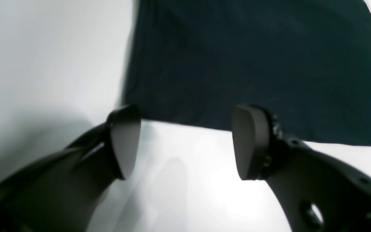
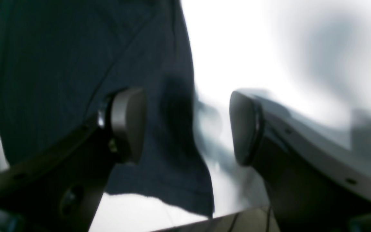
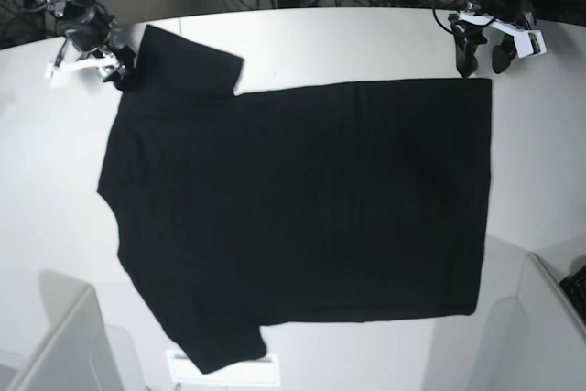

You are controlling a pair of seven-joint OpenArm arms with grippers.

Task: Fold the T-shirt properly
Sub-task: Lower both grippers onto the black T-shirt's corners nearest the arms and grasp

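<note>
Filling the middle of the base view, the T-shirt (image 3: pixel 302 217) is lying flat on the white table (image 3: pixel 366 43). Both the left gripper (image 3: pixel 482 68) and right gripper (image 3: pixel 117 75) are standing released at its upper corners, grasping nothing. Folding seems unstarted; the next move calls for regripping an edge.

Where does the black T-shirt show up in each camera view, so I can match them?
Left wrist: T-shirt fills the upper right, its hem just beyond the open left gripper.
Right wrist: upper left, a sleeve behind the open right gripper.
Base: spread flat across the centre.
Shared landmark: the white table.
</note>
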